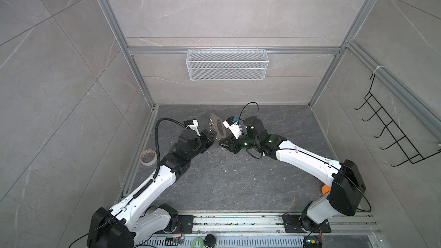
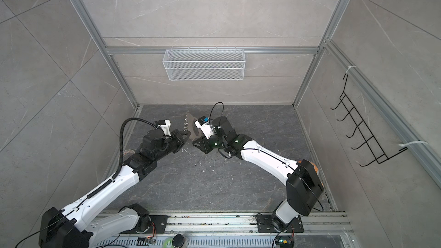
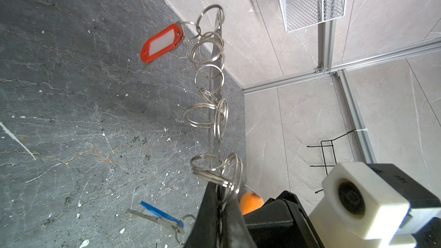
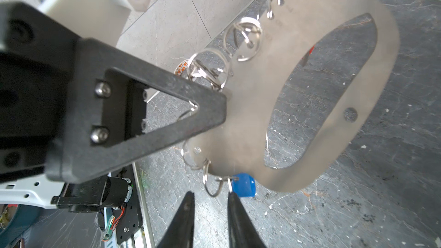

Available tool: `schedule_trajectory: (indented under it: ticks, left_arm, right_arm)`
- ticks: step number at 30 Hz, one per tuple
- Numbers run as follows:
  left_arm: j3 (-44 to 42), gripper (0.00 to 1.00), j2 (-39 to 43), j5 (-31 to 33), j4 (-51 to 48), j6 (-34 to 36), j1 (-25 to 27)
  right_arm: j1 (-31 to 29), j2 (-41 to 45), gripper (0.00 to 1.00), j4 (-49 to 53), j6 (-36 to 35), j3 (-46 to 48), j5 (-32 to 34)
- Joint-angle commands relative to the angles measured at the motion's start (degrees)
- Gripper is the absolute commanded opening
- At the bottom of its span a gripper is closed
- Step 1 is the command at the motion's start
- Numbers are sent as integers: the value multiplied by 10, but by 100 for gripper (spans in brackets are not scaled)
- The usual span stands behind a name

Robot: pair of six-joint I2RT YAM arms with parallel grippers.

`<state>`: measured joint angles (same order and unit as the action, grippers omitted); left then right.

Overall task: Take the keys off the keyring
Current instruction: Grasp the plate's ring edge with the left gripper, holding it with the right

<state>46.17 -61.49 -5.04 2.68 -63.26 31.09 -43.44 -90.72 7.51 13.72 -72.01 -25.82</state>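
Jaws of the right gripper [image 4: 211, 195] stand a little apart and hold nothing. Just beyond their tips hangs a small ring [image 4: 213, 187], and it seems to carry the blue key [image 4: 244, 186] and, beside it in the left wrist view, the silver key [image 3: 140, 214]. Jaws of the left gripper [image 4: 221, 106] are pressed together on the keyring [image 4: 262, 87], at the edge of its flat grey tag [image 4: 241, 125], so the keyring is held up above the table [image 1: 238, 187] between the two arms. In both top views the left gripper reaches it from about 8 o'clock and the right gripper from about 4 o'clock, and the tag stretches away from them toward 12 o'clock. Along its edge runs the chain of rings [image 3: 207, 77], and at the far end of this chain the red key [image 3: 162, 44] hangs free. All three keys appear to be attached, so I judge the step in hand is to catch the blue key. To do it well, the right jaws should close on the plastic body and not on the thin ring, which may slip. The left grip should stay firm, and the pull should follow the coil of the ring slowly. Farther away, a tape roll [image 1: 148, 157] lies at 9 o'clock and a wire basket [image 1: 226, 64] hangs on the wall at 12 o'clock.
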Motion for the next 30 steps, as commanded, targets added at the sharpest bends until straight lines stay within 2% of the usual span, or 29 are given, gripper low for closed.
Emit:
schedule_trajectory:
  ticks: [1, 7, 15, 30]
  left_arm:
    - [5, 0, 10, 0, 37, -4, -2]
    - [2, 0, 12, -1, 39, -6, -2]
    - [0, 0, 17, 1, 42, -5, -2]
    - [-3, 0, 21, -2, 44, -8, -2]
  right_arm:
    - [0, -9, 25, -20, 9, -24, -13]
    - [-1, -15, 20, -22, 13, -29, -16]
    - [-2, -15, 21, -11, 11, -27, -4]
    - [-3, -18, 0, -12, 14, -30, 7]
